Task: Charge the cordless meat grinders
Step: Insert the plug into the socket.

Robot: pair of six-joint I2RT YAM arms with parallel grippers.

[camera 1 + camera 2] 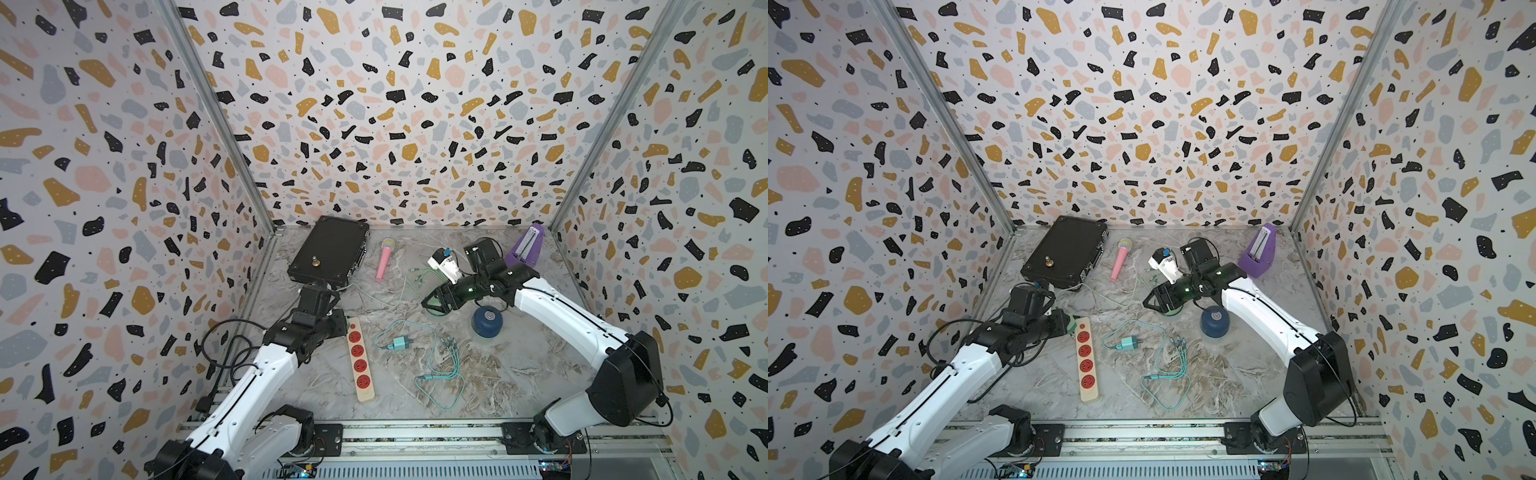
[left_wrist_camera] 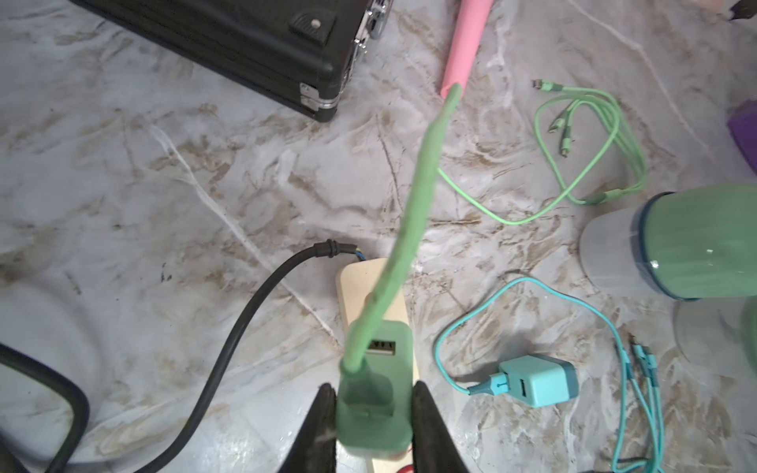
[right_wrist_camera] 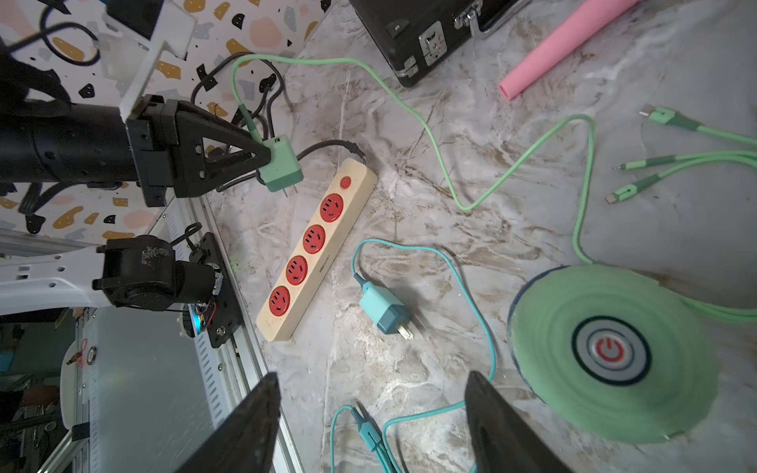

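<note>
1. Cordless meat grinders: two. Mint green one (image 3: 610, 352): dome-shaped, faintly ridged, with a round silvery button on top bearing a red power mark inside a dark ring. Stands on the tabletop (image 1: 519, 374) near its middle, just beside the right claw (image 3: 372, 376). Dark navy one (image 1: 487, 322): same dome shape, plain silvery button. Stands upright further toward the right side, near the mint one but apart from it.
2. Claws: two. Left claw (image 2: 373, 389) clenched on the green plug adapter (image 3: 282, 164), held above the switch end of the power strip (image 1: 360, 359), prongs bare. Right claw released, jaws wide, nothing between them, above the tabletop.
3. Plug adapters: two. Green as above. Teal one (image 1: 400, 343) lies flat between strip and navy grinder.
4. Branching cables: two. Green cable (image 3: 319, 60) runs from its adapter to the mint grinder's edge; cannot tell whether plugged in there. Teal cable (image 3: 409, 244) loops loose from its adapter.
5. Power strip: one, cream, four red sockets.
6. Others, one each: black case (image 1: 328, 255), pink toy microphone (image 1: 384, 259), purple metronome (image 1: 525, 249).
</note>
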